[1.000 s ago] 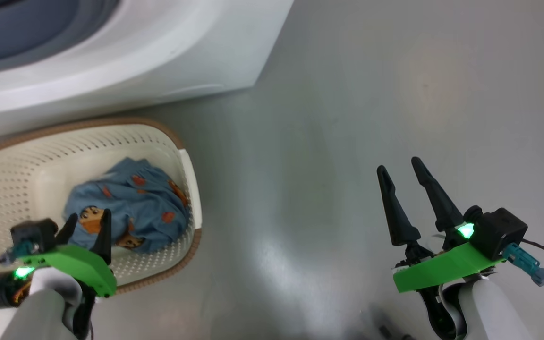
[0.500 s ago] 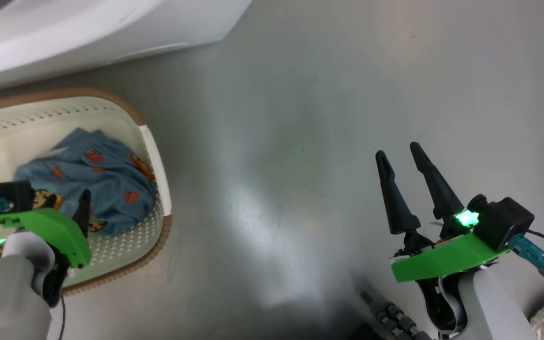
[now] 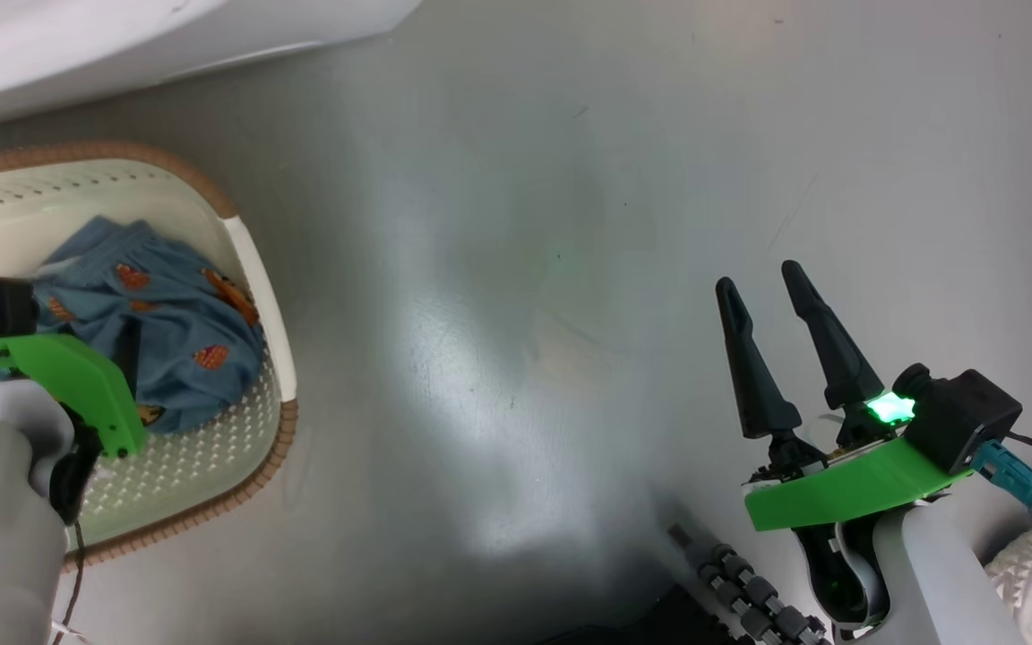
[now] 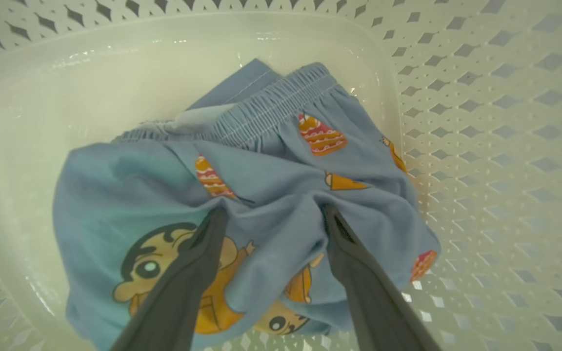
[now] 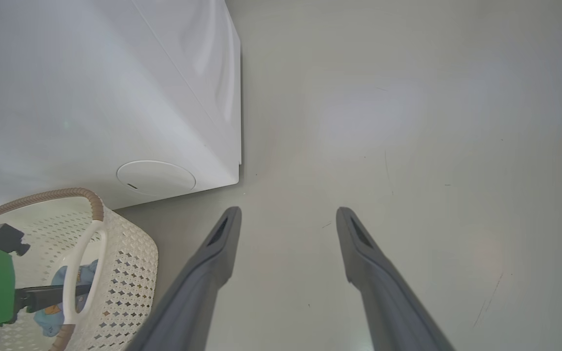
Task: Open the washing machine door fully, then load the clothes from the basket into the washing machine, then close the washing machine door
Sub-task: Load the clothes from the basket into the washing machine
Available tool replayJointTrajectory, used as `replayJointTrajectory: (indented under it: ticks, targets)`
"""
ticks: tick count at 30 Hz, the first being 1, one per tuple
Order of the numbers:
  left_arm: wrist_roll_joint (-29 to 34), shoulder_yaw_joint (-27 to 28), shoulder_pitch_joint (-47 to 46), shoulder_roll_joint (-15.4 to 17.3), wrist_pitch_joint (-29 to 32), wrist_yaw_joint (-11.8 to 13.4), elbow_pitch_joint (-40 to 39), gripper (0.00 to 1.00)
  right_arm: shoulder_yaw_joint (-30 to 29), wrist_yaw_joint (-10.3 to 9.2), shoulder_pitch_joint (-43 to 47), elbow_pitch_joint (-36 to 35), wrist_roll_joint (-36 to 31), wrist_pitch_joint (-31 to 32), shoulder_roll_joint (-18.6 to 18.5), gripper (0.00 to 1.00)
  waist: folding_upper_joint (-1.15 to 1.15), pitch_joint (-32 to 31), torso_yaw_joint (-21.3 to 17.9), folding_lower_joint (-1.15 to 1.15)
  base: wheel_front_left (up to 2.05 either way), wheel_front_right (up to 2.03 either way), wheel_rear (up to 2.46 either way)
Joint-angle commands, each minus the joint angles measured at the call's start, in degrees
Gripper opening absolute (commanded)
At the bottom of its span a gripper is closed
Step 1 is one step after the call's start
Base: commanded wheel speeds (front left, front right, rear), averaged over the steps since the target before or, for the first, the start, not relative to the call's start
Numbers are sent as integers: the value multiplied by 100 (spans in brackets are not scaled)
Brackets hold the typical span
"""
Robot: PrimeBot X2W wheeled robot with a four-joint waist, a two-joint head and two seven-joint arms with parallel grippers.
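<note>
Clothes [image 4: 271, 161] now dent under the lowered left gripper [image 4: 273, 210], jaws spread, unclenched; right gripper [image 3: 758, 274] gapes at four o'clock; washing machine [image 5: 115, 97] stands twelve o'clock of basket [image 3: 252, 269].

The left gripper [image 4: 273, 210] goes lower into the basket [image 4: 481, 122], and its wide-apart tips now press into the blue clothes [image 4: 130, 185]. The head view swings away from the basket, toward the floor [image 3: 570, 269] beside it.
</note>
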Motion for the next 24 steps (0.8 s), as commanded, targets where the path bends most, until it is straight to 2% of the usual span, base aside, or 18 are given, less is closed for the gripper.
replayJointTrajectory:
  ticks: [1, 11, 13, 14, 17, 24]
  targets:
    - [105, 26, 9, 200, 46, 32, 82, 100, 85, 35, 103, -130, 20, -68, -5, 100, 0, 55, -27, 0, 0, 0, 0]
    - [292, -201, -348, 114, 100, 179, 604, 100, 25, 35, 111, -182, 6, -68, -5, 100, 0, 162, -64, 0, 0, 0, 0]
    - [291, -217, -353, 69, 71, 206, 659, 30, 2, 35, 104, -182, -5, -68, -5, 100, 0, 149, -42, 0, 0, 0, 0]
    - [287, -222, -345, 51, 55, 214, 685, 0, -2, 35, 93, -187, -14, -68, -5, 100, 0, 138, -30, 0, 0, 0, 0]
    - [247, -207, -317, 27, 21, 200, 731, 0, -2, 35, 67, -189, -21, -68, -5, 100, 0, 103, -3, 0, 0, 0, 0]
    - [154, -180, -99, -89, -483, 178, 818, 0, -50, 35, -6, -143, -81, -68, -5, 100, 0, -262, 185, 0, 0, 0, 0]
